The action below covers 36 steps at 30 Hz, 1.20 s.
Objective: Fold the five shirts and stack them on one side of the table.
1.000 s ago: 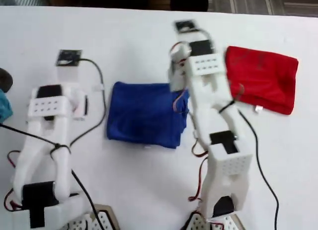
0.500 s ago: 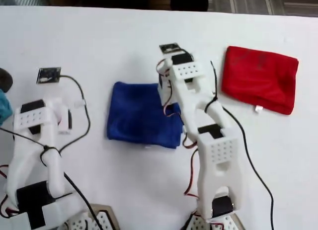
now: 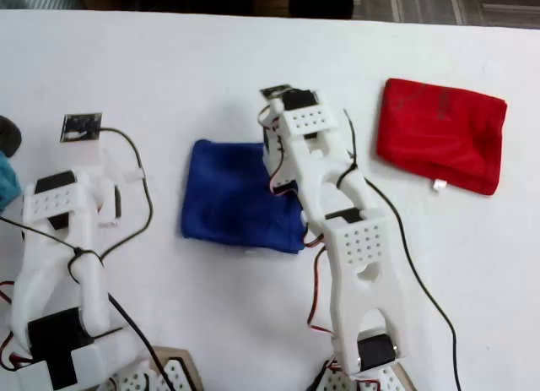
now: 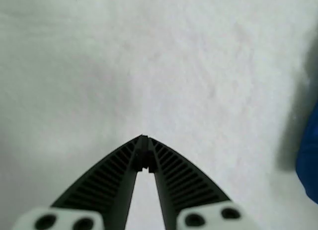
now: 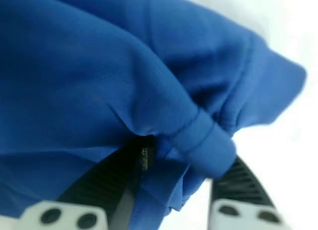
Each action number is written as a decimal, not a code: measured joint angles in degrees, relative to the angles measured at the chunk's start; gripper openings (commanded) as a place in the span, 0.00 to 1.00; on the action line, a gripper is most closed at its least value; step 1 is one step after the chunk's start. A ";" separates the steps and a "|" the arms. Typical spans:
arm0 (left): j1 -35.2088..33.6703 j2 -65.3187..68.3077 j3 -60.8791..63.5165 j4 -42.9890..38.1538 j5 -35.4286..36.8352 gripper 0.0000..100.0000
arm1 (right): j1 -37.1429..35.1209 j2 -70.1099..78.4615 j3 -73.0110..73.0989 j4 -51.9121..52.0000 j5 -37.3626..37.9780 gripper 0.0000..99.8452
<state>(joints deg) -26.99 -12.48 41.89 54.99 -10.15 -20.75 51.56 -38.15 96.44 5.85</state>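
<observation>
I log the right gripper [image 5: 191, 158], clamped on the hem of the soft blue fabric shirt [image 3: 232, 201] lying mid-table, has just closed there and not yet drawn that edge over, so the shirt looks unchanged; the left gripper [image 4: 144, 153] has its fingers together, empty.

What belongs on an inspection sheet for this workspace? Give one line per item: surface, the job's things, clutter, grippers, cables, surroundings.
Surface: white table, bare between the items.
Job's things: blue shirt folded at mid-table; red shirt folded, apart from it on one side.
Clutter: teal cloth and dark round object at the table's edge; cannot tell what either is.
Grippers: left gripper shut over bare table; right gripper shut on a fold of the blue shirt.
Cables: black cables trail across the table; red wires run along one arm.
Surroundings: floor beyond the far edge.
</observation>
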 measured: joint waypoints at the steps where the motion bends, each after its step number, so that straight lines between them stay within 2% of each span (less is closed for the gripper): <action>1: 0.00 0.00 0.00 0.00 0.00 0.03 | -0.09 0.97 -1.14 0.88 1.41 0.12; 6: 0.00 0.00 0.00 0.00 0.00 0.03 | -0.09 4.57 -5.71 3.08 3.69 0.02; 14: 0.00 0.00 0.18 0.00 0.00 0.03 | 0.18 6.07 -9.93 3.69 6.86 0.02; 19: 0.00 0.00 2.73 0.00 0.09 0.03 | 1.67 2.99 -10.02 3.69 11.78 0.02; 22: 0.00 0.00 5.45 -3.52 0.00 0.03 | 3.43 -1.23 -10.02 3.69 12.92 0.02; 27: -0.88 0.00 11.78 -14.15 0.00 0.03 | 7.38 -10.02 -10.02 3.60 13.63 0.02; 36: -1.23 -0.09 12.48 -16.35 0.00 0.03 | 12.22 -16.35 -10.02 3.60 24.00 0.02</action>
<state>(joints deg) -28.22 -12.57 54.37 38.64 -10.15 -8.53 35.21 -48.18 100.04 29.85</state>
